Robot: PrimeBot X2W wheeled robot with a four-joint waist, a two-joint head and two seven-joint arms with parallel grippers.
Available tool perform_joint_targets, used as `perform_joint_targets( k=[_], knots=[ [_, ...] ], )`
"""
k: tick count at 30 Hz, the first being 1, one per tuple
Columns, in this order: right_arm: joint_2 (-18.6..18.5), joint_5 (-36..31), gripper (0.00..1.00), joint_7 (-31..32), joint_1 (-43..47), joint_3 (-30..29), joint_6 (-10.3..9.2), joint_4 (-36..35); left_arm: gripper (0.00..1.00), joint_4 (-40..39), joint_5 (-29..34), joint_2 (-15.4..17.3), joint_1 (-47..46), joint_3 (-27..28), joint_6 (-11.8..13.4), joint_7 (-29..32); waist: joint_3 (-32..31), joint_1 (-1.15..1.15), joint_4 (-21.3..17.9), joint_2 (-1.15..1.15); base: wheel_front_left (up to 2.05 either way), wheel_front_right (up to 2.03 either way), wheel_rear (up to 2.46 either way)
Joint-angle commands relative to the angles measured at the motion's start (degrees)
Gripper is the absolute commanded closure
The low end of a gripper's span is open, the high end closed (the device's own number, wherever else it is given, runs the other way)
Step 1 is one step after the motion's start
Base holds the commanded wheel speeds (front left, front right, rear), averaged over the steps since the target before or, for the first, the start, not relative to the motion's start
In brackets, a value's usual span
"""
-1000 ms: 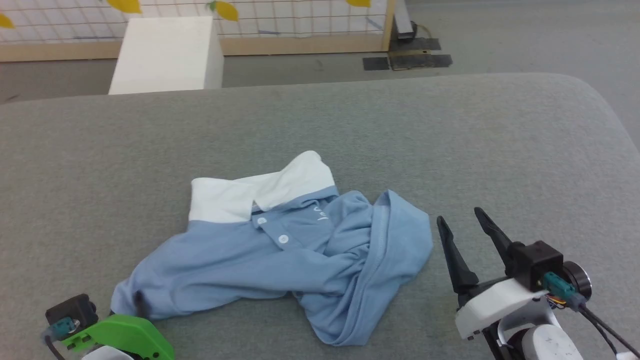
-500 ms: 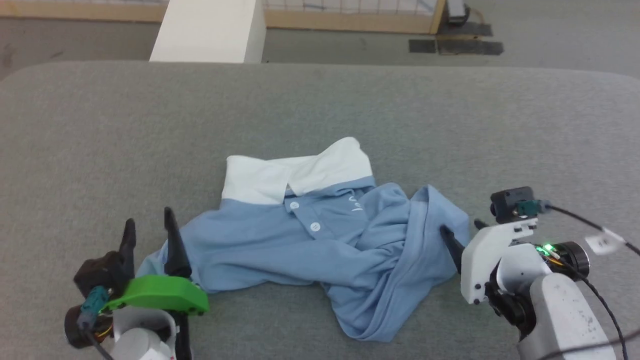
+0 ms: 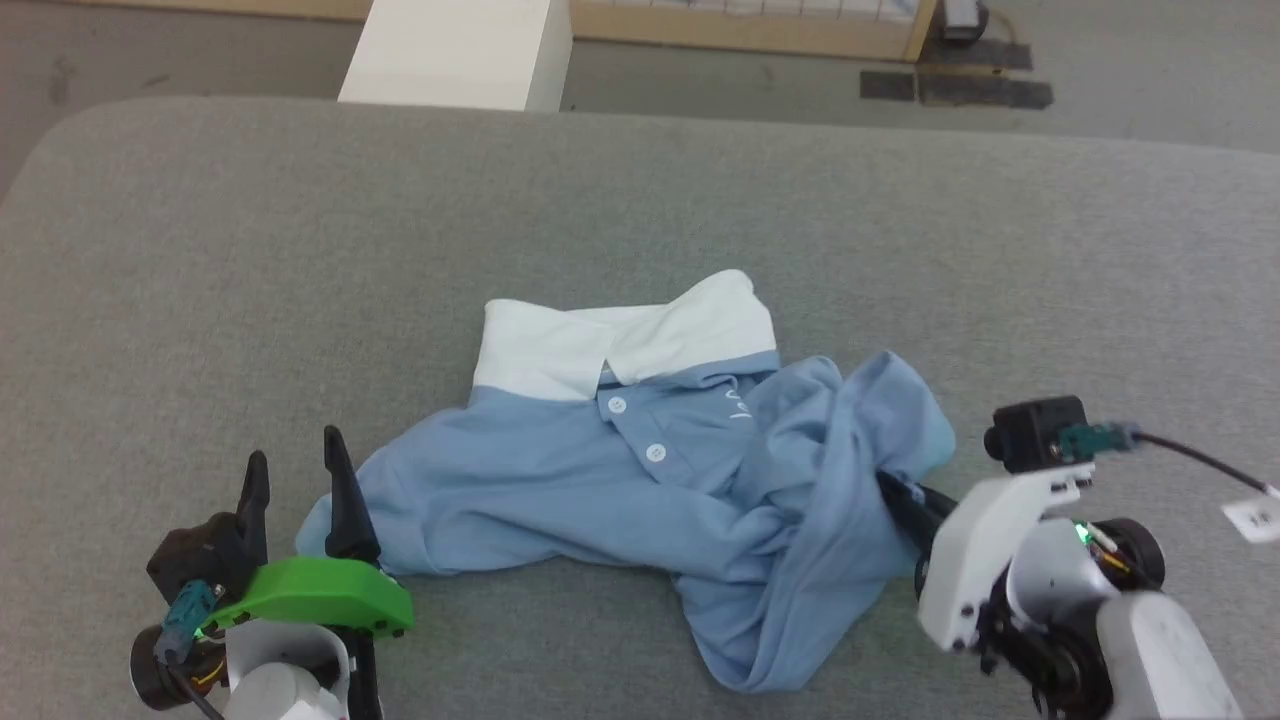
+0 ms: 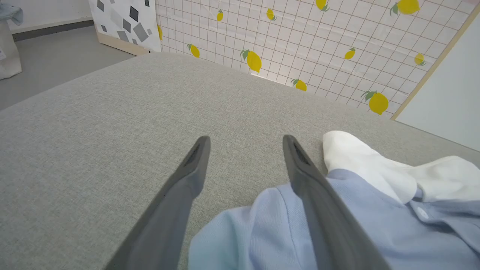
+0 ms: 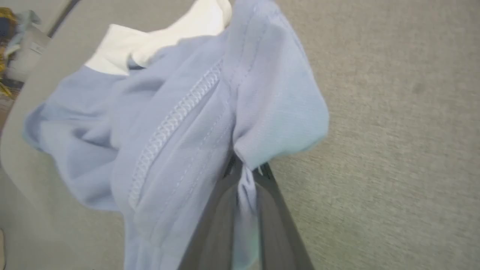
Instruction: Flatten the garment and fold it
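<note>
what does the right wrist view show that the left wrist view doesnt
Right wrist view: the right gripper shut on a fold of the garment, beside a stitched seam. Left wrist view: the left gripper open at the garment's edge, and a lemon-print wall behind. Both: blue cloth, white collar, grey surface.

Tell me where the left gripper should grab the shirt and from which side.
Take the garment at its rounded left end, a fold lying loose beside the open left gripper. Come in low from the left. The right gripper pinches the opposite edge, so pulling apart should flatten it.
</note>
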Motion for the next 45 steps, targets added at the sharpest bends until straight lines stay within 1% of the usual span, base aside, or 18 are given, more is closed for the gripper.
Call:
perform_joint_targets(
  k=[1,4,7,9,12,13,15,18,20,23,27,29,32,37,39,43,44,45],
  knots=[
    [-0.06,1.91,1.0,0.04,2.55,1.51,-0.05,-4.19,0.0,0.31,0.72,-0.32,0.34,0.31,-0.49,-0.26,-1.64,0.0,-1.43,0.18,0.0,0.0,0.0],
    [-2.64,7.9,1.0,2.41,7.23,8.13,-0.05,-14.22,0.0,0.66,1.18,-0.41,0.51,0.76,-0.85,-0.26,-2.41,0.0,-2.49,0.18,0.0,0.0,0.0],
    [-7.89,13.77,1.0,8.67,13.19,13.75,-0.05,-21.12,0.0,0.97,1.55,-0.37,0.39,1.19,-1.27,-0.27,-2.73,0.0,-3.56,0.18,0.0,0.0,0.0],
    [-10.85,15.72,1.0,12.68,16.26,15.72,-0.05,-22.9,0.0,1.15,1.68,-0.46,0.23,1.43,-1.47,-0.27,-2.87,0.0,-4.07,0.18,0.0,0.0,0.0],
    [-13.32,16.42,1.0,17.17,19.27,17.27,-0.05,-22.45,0.0,1.49,1.78,-0.64,0.18,1.5,-1.82,-0.27,-3.06,0.0,-4.47,0.18,0.0,0.0,0.0],
    [-13.61,15.46,0.61,17.85,19.86,17.0,-0.05,-21.81,0.0,1.71,1.81,-0.68,0.17,1.54,-1.96,-0.27,-3.25,0.0,-4.51,0.18,0.0,0.0,0.0],
    [-13.68,13.27,0.0,18.05,20.64,16.32,-0.05,-20.67,0.0,2.1,1.95,-0.84,0.16,1.4,-2.16,-0.27,-3.63,0.0,-4.31,0.18,0.0,0.0,0.0],
    [-11.47,9.73,0.0,13.28,19.93,13.08,-0.05,-20.76,0.0,2.64,2.04,-0.97,0.27,1.22,-2.61,-0.27,-4.12,0.0,-3.82,0.18,0.0,0.0,0.0],
    [-9.4,6.87,0.0,7.18,18.01,10.7,-0.05,-21.25,0.0,2.86,2.18,-0.98,0.39,1.16,-2.87,-0.27,-4.27,0.0,-3.3,0.18,0.0,0.0,0.0],
    [-4.7,2.02,0.0,-4.79,13.88,6.17,-0.05,-20.0,0.0,2.91,2.36,-1.11,0.17,0.97,-3.33,-0.27,-3.88,0.0,-2.11,0.18,0.0,0.0,0.0],
    [-1.91,-3.5,0.0,-15.07,8.54,3.91,-0.05,-13.75,0.0,2.57,2.8,-1.51,-0.43,0.48,-3.72,-0.27,-2.62,0.0,-0.49,0.18,0.0,0.0,0.0],
    [-1.24,-5.32,0.0,-17.23,5.87,3.71,-0.05,-9.05,0.0,2.41,2.98,-1.72,-0.8,0.38,-3.79,-0.27,-1.73,0.0,0.27,0.18,0.0,0.0,0.0],
    [-0.67,-7.89,0.0,-16.86,2.09,3.45,-0.05,-1.92,0.0,2.34,3.18,-2.03,-1.39,0.26,-3.98,-0.27,-0.44,0.0,1.4,0.18,0.0,0.0,0.0],
    [-0.12,-8.33,0.0,-11.43,-4.35,4.24,-0.05,7.73,0.0,2.18,3.4,-2.53,-2.2,0.37,-4.26,-0.27,1.48,0.0,3.01,0.18,0.0,0.0,0.0],
    [-0.07,-7.71,0.0,-8.0,-6.33,5.73,-0.05,10.57,0.0,2.3,3.44,-2.71,-2.45,0.47,-4.37,-0.27,1.96,0.0,3.49,0.18,0.0,0.0,0.0],
    [-0.16,-6.49,0.0,3.44,-8.27,10.11,-0.05,14.46,0.0,2.58,3.56,-3.0,-2.57,0.72,-4.61,-0.27,2.23,0.0,3.95,0.18,0.0,0.0,0.0],
    [-0.61,-5.9,0.27,6.73,-8.46,10.95,-0.05,14.82,0.0,2.67,3.6,-3.06,-2.61,0.84,-4.68,-0.27,2.27,0.0,4.0,0.18,0.0,0.0,0.0],
    [-1.05,-5.41,0.63,8.96,-8.61,11.44,-0.05,14.74,0.0,2.73,3.63,-3.11,-2.65,0.95,-4.75,-0.27,2.29,0.0,4.01,0.18,0.0,0.0,0.0]
  ],
)
